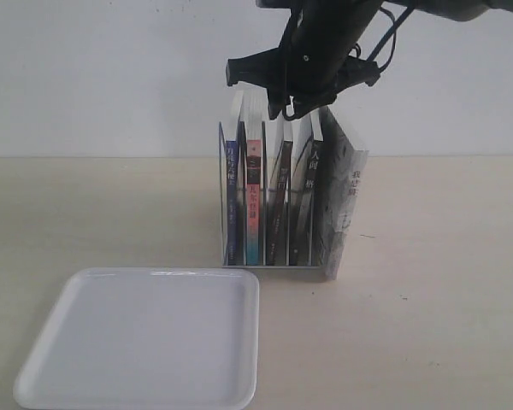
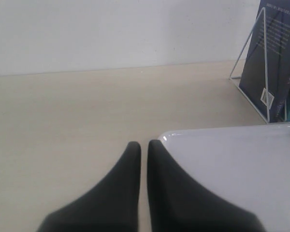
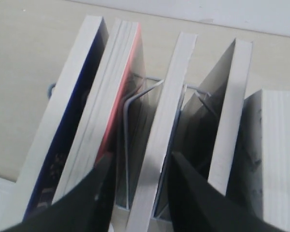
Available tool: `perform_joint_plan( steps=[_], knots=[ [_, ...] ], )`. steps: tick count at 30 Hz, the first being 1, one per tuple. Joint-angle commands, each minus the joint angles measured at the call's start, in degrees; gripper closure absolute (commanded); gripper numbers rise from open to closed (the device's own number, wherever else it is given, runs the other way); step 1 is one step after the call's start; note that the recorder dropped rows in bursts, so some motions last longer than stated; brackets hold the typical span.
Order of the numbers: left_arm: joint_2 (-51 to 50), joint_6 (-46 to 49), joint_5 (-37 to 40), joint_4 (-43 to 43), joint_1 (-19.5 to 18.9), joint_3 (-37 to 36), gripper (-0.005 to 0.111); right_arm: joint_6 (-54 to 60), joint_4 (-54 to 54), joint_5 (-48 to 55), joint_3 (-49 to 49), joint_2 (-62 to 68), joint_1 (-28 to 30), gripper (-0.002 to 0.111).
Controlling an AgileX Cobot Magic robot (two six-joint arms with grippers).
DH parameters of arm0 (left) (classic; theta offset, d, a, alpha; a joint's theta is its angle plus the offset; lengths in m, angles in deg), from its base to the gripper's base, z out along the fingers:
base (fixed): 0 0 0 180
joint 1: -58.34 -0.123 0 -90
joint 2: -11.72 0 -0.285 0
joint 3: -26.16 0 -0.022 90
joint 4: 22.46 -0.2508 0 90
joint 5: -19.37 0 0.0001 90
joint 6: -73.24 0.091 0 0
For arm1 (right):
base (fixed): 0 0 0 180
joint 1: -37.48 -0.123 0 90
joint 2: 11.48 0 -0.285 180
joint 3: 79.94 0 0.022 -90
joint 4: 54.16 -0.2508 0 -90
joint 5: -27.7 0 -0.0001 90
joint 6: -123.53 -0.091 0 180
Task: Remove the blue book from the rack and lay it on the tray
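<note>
The blue book (image 1: pixel 231 201) stands upright in the leftmost slot of the white wire rack (image 1: pixel 278 266). In the right wrist view its dark blue cover (image 3: pixel 70 135) shows two books away from my fingers. My right gripper (image 1: pixel 288 111) hovers over the middle of the rack and is open (image 3: pixel 141 166). Its fingers (image 3: pixel 104 174) straddle the top edge of the third book (image 3: pixel 166 121), a dark-spined one. The white tray (image 1: pixel 145 342) lies in front of the rack. My left gripper (image 2: pixel 144 147) is shut on nothing, low over the table at the tray's corner (image 2: pixel 232 164). It is out of the exterior view.
Beside the blue book stand a pink-and-teal-spined book (image 1: pixel 253 201), two dark-spined books and a grey-white marbled book (image 1: pixel 346 201) at the right end. A white wall runs behind the rack. Bare table (image 1: pixel 445 325) extends to the tray's right.
</note>
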Motion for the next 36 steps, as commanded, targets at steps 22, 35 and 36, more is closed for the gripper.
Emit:
perform_joint_plan(
  steps=[22,35,36],
  knots=[
    [0.2,0.1,0.0,-0.3,-0.1,-0.2,0.103,-0.9,0.5,1.1,0.2,3.1,-0.1,0.095],
    [0.2,0.1,0.0,-0.3,-0.1,-0.2,0.103,-0.9,0.5,-0.4,0.3,-0.5,-0.1,0.108],
    [0.2,0.1,0.0,-0.3,-0.1,-0.2,0.103,-1.1,0.5,-0.3,0.3,-1.1,-0.1,0.108]
  ],
)
